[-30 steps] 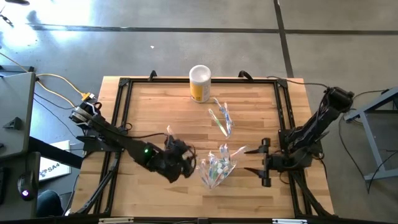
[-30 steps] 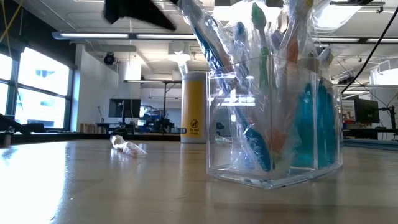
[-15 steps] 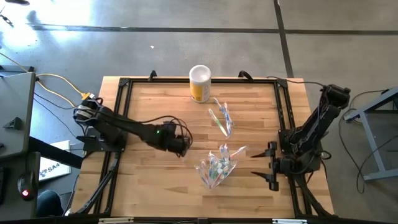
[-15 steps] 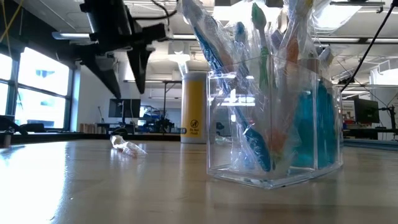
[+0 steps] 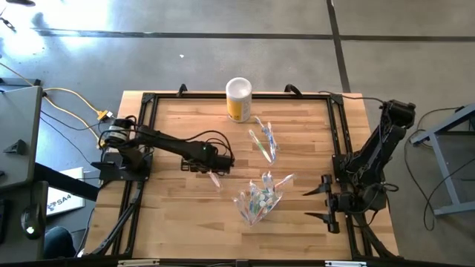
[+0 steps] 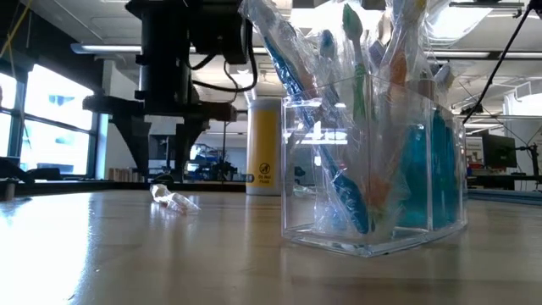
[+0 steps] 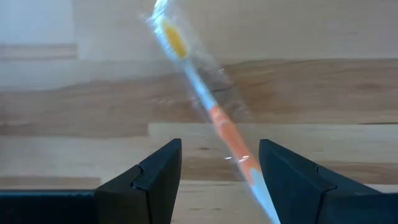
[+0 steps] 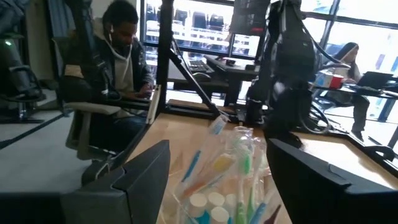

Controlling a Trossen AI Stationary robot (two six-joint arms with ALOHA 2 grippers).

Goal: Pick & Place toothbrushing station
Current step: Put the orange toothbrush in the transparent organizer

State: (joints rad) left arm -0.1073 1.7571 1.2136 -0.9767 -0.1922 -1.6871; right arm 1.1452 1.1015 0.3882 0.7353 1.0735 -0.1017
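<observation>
A single wrapped toothbrush [image 7: 208, 109], with an orange and white handle, lies flat on the wooden table; it also shows in the low view [image 6: 174, 200] and the high view [image 5: 216, 180]. My left gripper [image 7: 219, 163] is open and points down just above it, a finger on either side of the handle [image 6: 161, 169] [image 5: 216, 165], touching nothing. A clear container [image 5: 259, 200] holds several wrapped toothbrushes upright and teal tubes [image 6: 428, 178]. My right gripper [image 5: 327, 202] is open and empty at the table's right edge, facing the container [image 8: 224, 180].
A yellow canister with a white lid [image 5: 239, 99] stands at the far edge. A loose bundle of wrapped toothbrushes [image 5: 266, 142] lies between it and the container. A black frame [image 5: 141, 148] borders the table. People sit at desks beyond the table [image 8: 118, 56].
My left gripper has swung from beside the container toward the table's far edge and come down over the single wrapped toothbrush, fingers pointing down. My right gripper has drawn back a little toward the table's right edge. The container and toothbrushes have stayed put.
</observation>
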